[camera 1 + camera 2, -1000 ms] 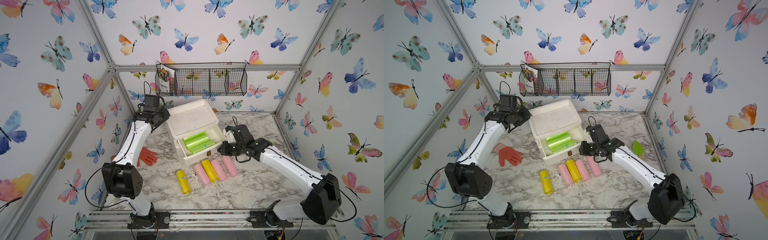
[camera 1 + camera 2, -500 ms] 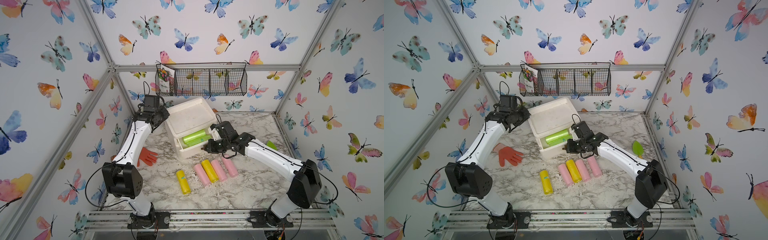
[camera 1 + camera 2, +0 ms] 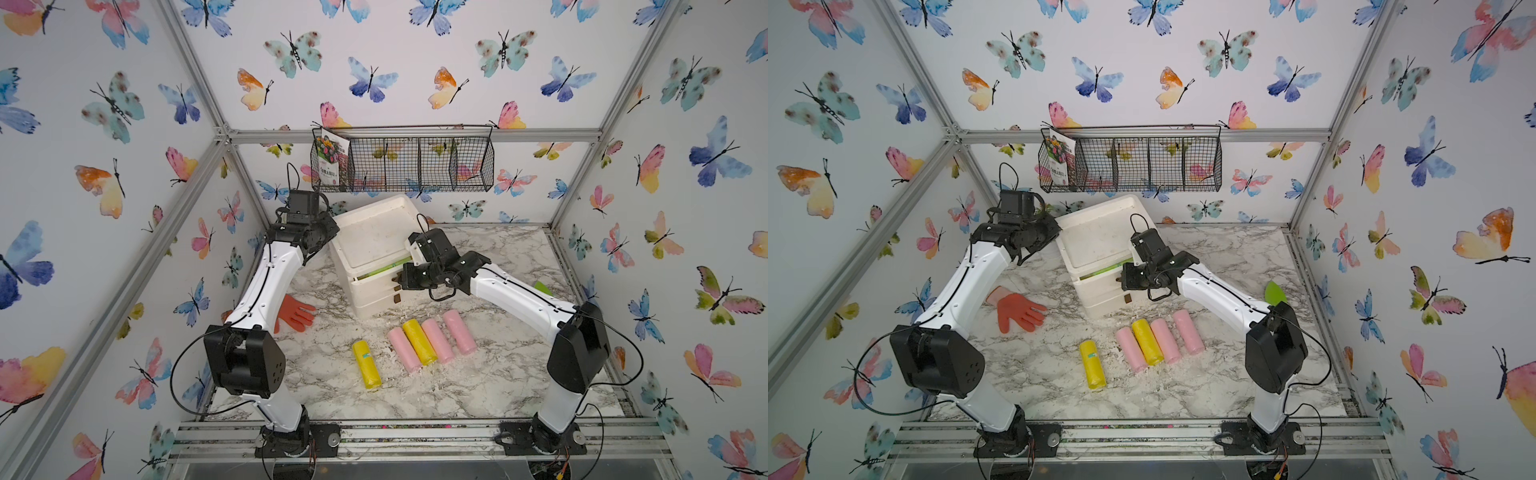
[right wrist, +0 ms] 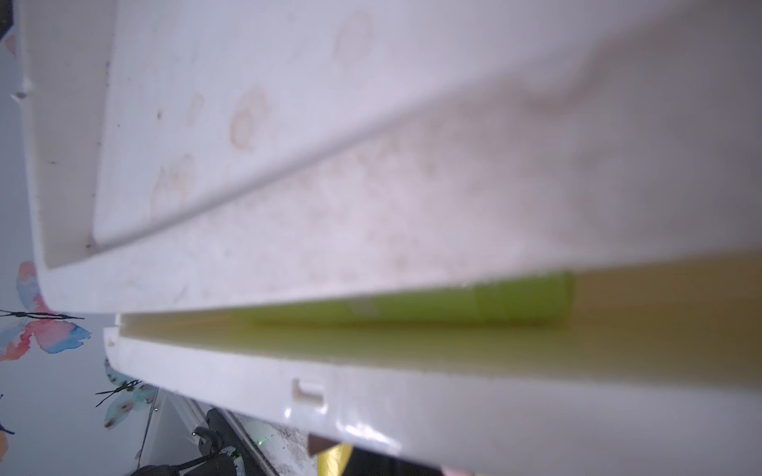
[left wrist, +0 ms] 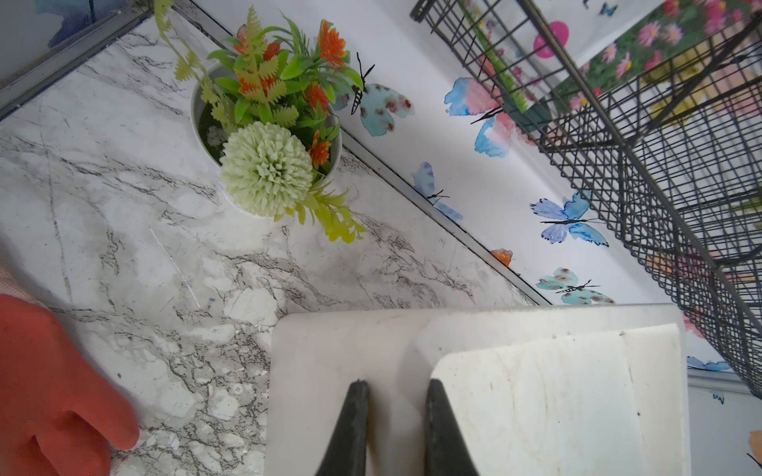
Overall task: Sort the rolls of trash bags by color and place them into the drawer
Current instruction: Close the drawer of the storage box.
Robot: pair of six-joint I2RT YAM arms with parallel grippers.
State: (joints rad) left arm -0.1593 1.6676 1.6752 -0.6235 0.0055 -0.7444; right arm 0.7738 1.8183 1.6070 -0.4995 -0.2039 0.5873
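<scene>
My left pincer (image 5: 396, 385) is narrowed onto the raised rim of the white drawer unit (image 5: 536, 395), one finger on each side. My right pincer (image 3: 398, 284) is closed and empty, its tips at the front of the top drawer (image 3: 374, 279). That drawer stands a slit open, and a light green roll (image 4: 412, 305) lies inside. On the marble table (image 3: 478, 386) a lone yellow roll (image 3: 367, 364) carries a small bluish label I can't read. Beside it lie a pink roll (image 3: 404, 349), a second yellow roll (image 3: 419, 341) and two more pink rolls (image 3: 438, 340). The print on the flowered packet (image 3: 332, 160) is illegible.

The drawer unit (image 3: 370, 295) is smooth white plastic, a little stained. The counter (image 3: 478, 386) looks like marble. The hanging basket (image 3: 415, 166) is black metal wire.
</scene>
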